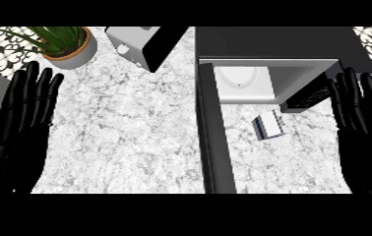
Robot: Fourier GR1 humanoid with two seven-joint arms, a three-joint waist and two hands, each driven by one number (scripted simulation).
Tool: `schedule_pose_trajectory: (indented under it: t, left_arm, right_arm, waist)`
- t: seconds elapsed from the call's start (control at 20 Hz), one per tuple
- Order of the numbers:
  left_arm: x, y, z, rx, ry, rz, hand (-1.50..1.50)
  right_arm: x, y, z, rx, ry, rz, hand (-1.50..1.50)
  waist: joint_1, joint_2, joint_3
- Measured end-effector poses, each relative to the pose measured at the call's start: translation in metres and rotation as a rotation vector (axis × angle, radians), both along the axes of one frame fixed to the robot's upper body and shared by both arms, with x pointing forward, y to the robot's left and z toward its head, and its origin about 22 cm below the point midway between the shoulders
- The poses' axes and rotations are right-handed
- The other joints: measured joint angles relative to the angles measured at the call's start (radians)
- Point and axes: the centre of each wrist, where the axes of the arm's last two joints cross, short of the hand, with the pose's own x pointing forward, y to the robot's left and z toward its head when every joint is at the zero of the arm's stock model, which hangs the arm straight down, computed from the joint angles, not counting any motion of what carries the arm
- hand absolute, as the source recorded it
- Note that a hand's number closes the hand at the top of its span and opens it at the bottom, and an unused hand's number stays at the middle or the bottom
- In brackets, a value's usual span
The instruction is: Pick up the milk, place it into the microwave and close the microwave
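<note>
The milk [267, 126], a small white carton with a blue side, lies on the marble counter just in front of the microwave's opening. The microwave [276, 43] stands at the back right, dark on top, its pale cavity [245, 85] showing. Its door [213, 132] is swung fully open and juts toward me as a long dark bar left of the milk. My right hand [355, 107] is open at the right edge, fingers up, a short way right of the milk. My left hand [27, 102] rests open at the left edge.
A potted green plant [64, 44] stands at the back left corner. A grey and black appliance [141, 45] stands at the back between plant and microwave. Bare marble counter [123, 132] spreads between my left hand and the open door.
</note>
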Motion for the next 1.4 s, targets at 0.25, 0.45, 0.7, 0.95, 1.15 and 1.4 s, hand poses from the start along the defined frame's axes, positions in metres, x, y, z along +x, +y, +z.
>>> schedule_pose_trajectory:
  t: [0.25, 0.45, 0.7, 0.95, 1.15, 1.4]
  left_arm:
    - [-0.011, -0.015, -0.013, -0.028, 0.043, 0.025, -1.50]
    - [-0.024, -0.026, -0.023, -0.176, 0.121, 0.044, -1.50]
    - [-0.053, -0.039, -0.041, -0.280, 0.177, 0.059, -1.50]
    - [-0.077, -0.052, -0.057, -0.318, 0.192, 0.055, -1.50]
    - [-0.094, -0.052, -0.067, -0.316, 0.194, 0.051, -1.50]
    - [-0.108, -0.048, -0.070, -0.319, 0.200, 0.050, -1.50]
  right_arm:
    - [-0.002, -0.015, -0.001, -0.026, -0.011, 0.025, -1.50]
    - [-0.005, -0.020, -0.007, -0.028, 0.050, 0.084, -1.50]
    - [-0.017, -0.023, -0.020, -0.020, 0.100, 0.119, -1.50]
    - [-0.019, -0.028, -0.036, -0.016, 0.137, 0.113, -1.50]
    - [-0.023, -0.032, -0.053, -0.016, 0.160, 0.103, -1.50]
    - [-0.020, -0.032, -0.076, 0.005, 0.190, 0.102, -1.50]
  waist:
    - [0.000, -0.027, 0.004]
    - [0.003, -0.034, 0.004]
    - [0.003, -0.038, 0.005]
    - [0.005, -0.038, 0.005]
    - [0.005, -0.038, 0.005]
    - [0.005, -0.038, 0.005]
